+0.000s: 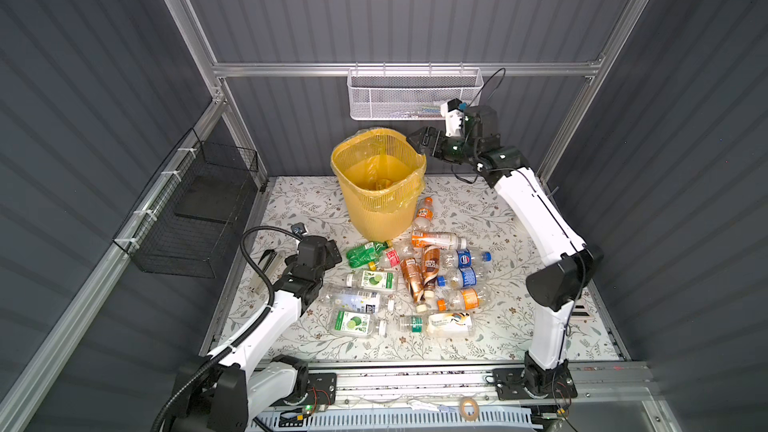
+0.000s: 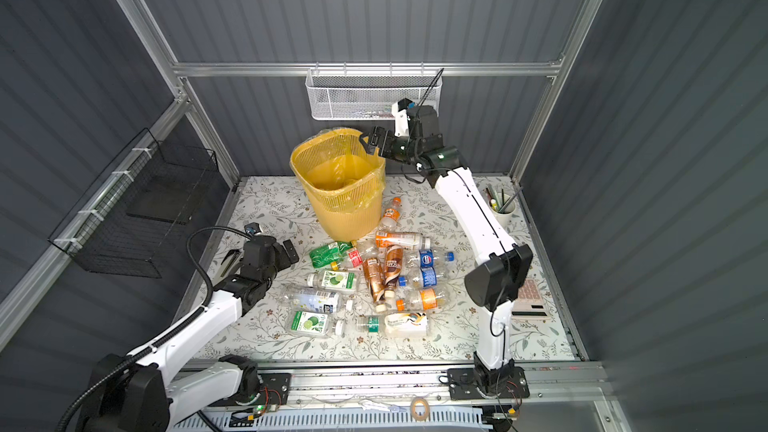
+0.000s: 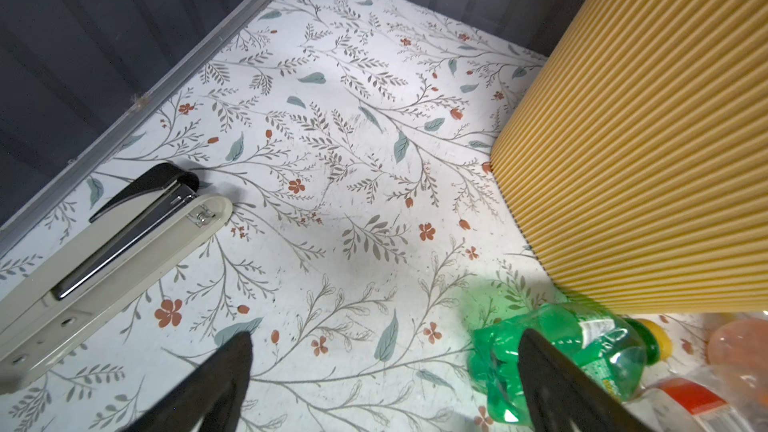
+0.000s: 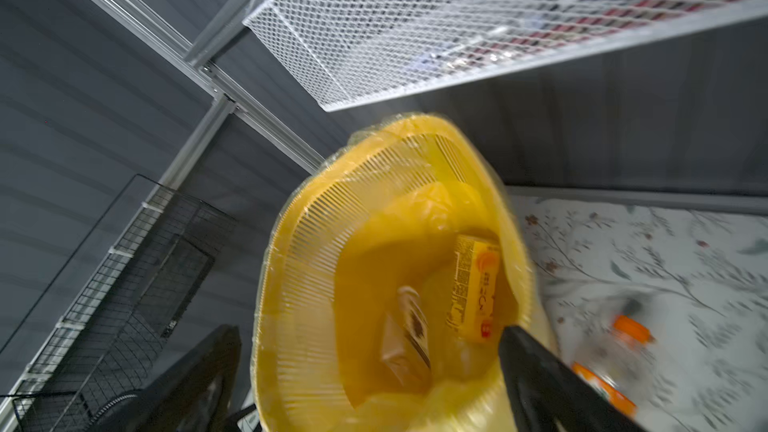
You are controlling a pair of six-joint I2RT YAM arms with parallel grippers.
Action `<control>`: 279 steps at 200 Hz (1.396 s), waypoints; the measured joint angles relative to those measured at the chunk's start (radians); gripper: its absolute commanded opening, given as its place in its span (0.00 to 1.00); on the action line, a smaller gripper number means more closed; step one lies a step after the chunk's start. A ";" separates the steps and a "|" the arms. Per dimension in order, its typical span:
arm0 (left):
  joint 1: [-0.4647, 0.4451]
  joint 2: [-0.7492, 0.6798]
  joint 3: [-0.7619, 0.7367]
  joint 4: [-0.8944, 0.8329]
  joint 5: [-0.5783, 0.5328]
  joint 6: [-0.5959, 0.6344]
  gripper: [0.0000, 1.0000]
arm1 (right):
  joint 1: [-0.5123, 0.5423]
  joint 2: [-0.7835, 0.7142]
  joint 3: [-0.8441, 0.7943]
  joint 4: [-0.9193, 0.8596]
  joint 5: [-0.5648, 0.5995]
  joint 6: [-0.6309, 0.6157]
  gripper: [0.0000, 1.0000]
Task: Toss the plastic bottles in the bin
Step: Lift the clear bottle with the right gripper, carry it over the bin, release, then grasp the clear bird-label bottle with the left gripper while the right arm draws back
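A floral-patterned desk [image 1: 291, 209] seen from above, with a robot arm at each near corner. A tall yellow bin [image 1: 376, 214] stands at the far middle. A loose heap of plastic bottles [image 1: 430, 276] lies on the desk just near-side of the bin, all on their sides and pointing in mixed directions.

The left end effector [image 1: 334, 253] hangs low over the desk at the heap's left edge, fingers spread wide and holding nothing. The closest bottle is a crumpled green bottle [image 1: 365, 253], immediately to its right. This bottle's long axis runs roughly left to right, base toward the end effector and yellow cap toward the heap. In the left wrist view one finger overlaps the green bottle [image 3: 582, 347]; whether they touch cannot be told. The left arm reaches forward with a low bent elbow, clearly the nearer arm for this bottle. To grasp it, the open fingers would probably need to shift right and straddle the bottle across its width. A stapler [image 3: 104, 251] lies at the desk's left edge, apart from the bottles.

The right arm stretches high and far, its right end effector [image 1: 415, 141] over the bin's right rim, fingers spread and empty. Its wrist view looks into the bin [image 4: 291, 243], where two bottles [image 4: 473, 288] lie at the bottom.
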 measured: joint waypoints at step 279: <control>-0.840 0.494 0.507 -0.281 0.312 0.682 0.99 | -0.444 -0.826 -1.305 0.266 0.234 0.233 0.99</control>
